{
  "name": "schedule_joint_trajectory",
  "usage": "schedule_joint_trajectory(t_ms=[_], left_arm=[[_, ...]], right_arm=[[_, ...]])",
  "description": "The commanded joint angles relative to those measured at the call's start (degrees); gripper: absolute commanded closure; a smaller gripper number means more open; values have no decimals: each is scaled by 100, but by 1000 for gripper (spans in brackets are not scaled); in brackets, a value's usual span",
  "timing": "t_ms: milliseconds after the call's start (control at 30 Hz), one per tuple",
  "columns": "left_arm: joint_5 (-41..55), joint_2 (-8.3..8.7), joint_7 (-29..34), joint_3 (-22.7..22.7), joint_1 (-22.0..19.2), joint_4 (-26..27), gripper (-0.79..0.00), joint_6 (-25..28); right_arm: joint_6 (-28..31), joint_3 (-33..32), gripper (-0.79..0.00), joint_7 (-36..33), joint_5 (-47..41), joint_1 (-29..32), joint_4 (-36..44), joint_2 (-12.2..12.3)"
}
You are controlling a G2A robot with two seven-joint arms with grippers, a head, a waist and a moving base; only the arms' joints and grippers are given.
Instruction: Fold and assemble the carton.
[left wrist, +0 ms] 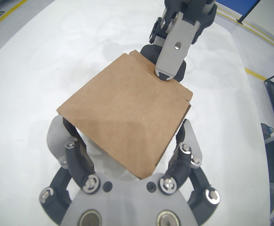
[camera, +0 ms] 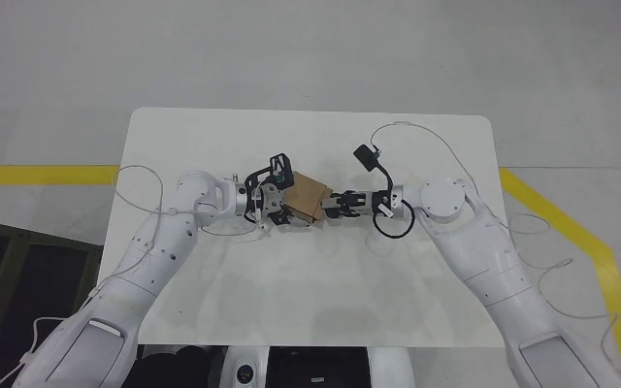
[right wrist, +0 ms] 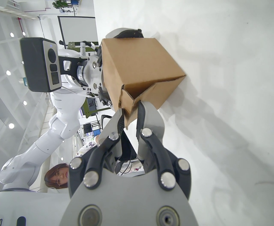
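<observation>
Carton (camera: pixel 309 197) is held near mid-table, between the two grippers, closer to the far edge than the near one. It is plain brown cardboard, already squared into a box. It is seen skewed to the table edges in the top view. Whether its lower edge touches the tabletop cannot be told.

Left gripper (left wrist: pixel 128 128): fingers are spread wide, with the closed end of the carton seated between them and one finger down each side. The top panel is set between both pads.

Right gripper (right wrist: pixel 131 109): fingers are drawn narrow and an end flap (right wrist: pixel 128 115) is between them, not yet pinched, at the carton's open end. The inside of the box is visible just past the flap.

Table (camera: pixel 291 281): white, matte, with rounded corners. A thin white cable (camera: pixel 427 131) is looped across the far right part, and another cable (camera: pixel 136 189) is trailed over the left edge.

Floor (camera: pixel 291 48): light grey. Yellow tape (camera: pixel 58 175) is run along the left, with a second line (camera: pixel 558 218) angled at the right.

Room: white ceiling lights (right wrist: pixel 11 125) and racking are seen behind the left arm in the right wrist view. A blue panel (left wrist: pixel 235 4) is stood beyond the table's right side.
</observation>
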State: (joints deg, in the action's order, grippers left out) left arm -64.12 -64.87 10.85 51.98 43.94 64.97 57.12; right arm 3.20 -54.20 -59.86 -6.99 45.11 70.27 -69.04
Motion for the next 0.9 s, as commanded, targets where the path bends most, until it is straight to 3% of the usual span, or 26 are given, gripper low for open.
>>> schedule_joint_trajectory(t_ms=[0,367,567,867], left_arm=[[-4,1,-1,2,1,3,-785,2],[-16,4,2,4,18,31,-785,16],[-21,4,17,6,14,8,-785,7],[-2,1,38,10,-3,0,-785,-21]], right_arm=[[4,16,-89,-4,-4,-20,-11,-7],[40,102,-99,11,-7,-112,-33,-50],[139,51,-157,46,-5,-67,10,-39],[161,-178,-139,-44,-42,227,228,53]])
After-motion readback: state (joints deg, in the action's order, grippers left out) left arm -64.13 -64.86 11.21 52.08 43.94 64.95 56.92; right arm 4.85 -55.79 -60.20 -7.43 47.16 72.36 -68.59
